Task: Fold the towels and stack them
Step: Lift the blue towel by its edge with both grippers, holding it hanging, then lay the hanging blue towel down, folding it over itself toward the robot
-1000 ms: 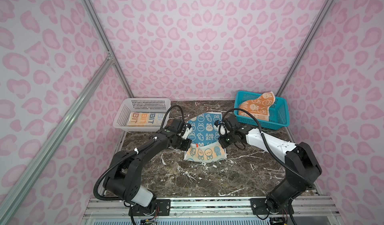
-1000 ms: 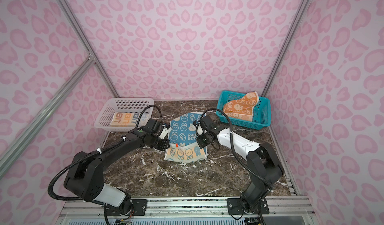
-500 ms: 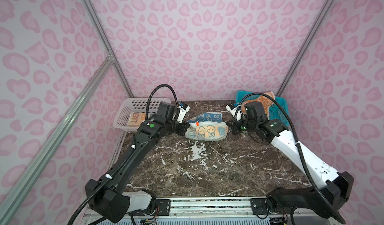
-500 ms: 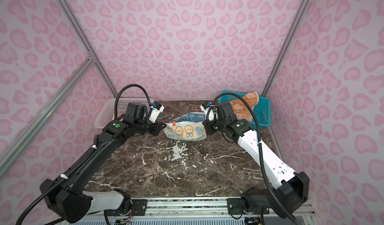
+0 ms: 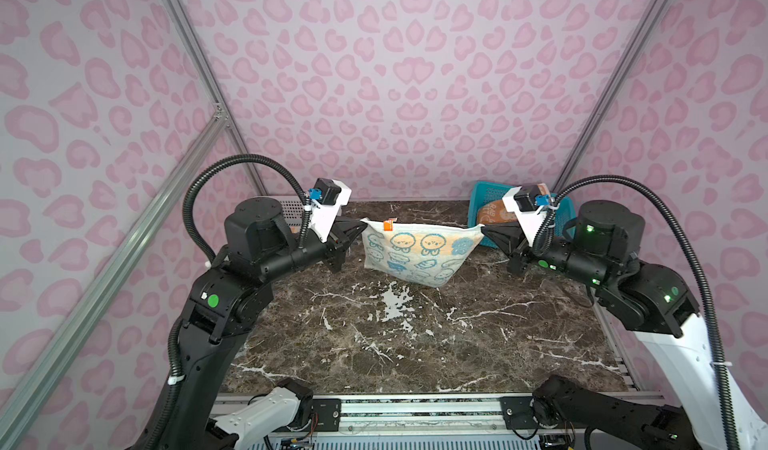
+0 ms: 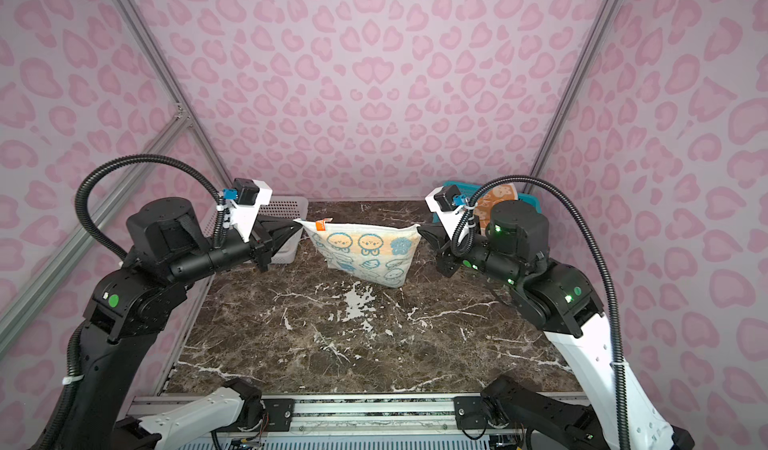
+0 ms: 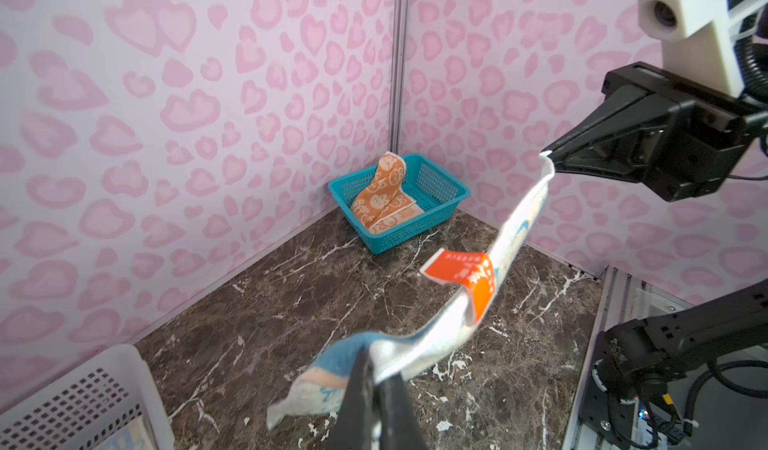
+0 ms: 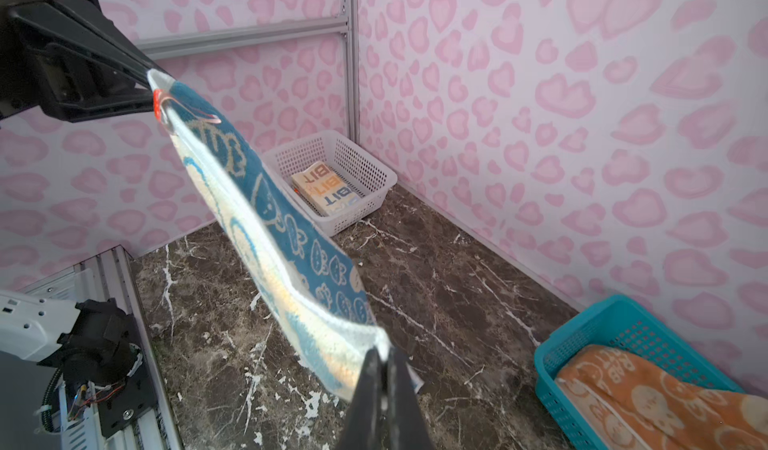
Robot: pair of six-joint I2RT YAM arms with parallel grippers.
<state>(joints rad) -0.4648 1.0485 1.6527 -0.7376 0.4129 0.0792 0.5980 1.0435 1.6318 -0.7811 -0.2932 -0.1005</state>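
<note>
1. Two tools are shut on one cloth. The left tool [image 5: 359, 227] is pinched on one upper corner of the blue towel [image 5: 415, 256], and the right tool [image 5: 486, 231] on the opposite upper corner. The jaws of both are narrowed to the cloth's thickness.
2. The blue towel is hung in the air above the back half of the bench [image 5: 415, 344]. Its upper edge is pulled nearly straight between the tools, and its lower part sags to a point that appears clear of the bench.
3. The towel is judged to be spread this way so that creases are dropped out by its own weight and it can be laid flat on the bench for folding. An orange tag [image 5: 388, 225] is seen on the upper edge, just beside the left tool's corner.
4. The cream towel [image 8: 328, 192] is laid folded in the white basket [image 8: 376, 179] at the bench's back corner on the left tool's side. This is taken as the stacking place.
5. The orange towel [image 7: 384, 202] is left crumpled in the teal basket [image 7: 399, 235] at the bench's other back corner. One end is propped up past the rim, and the towel apparently awaits its turn.
</note>
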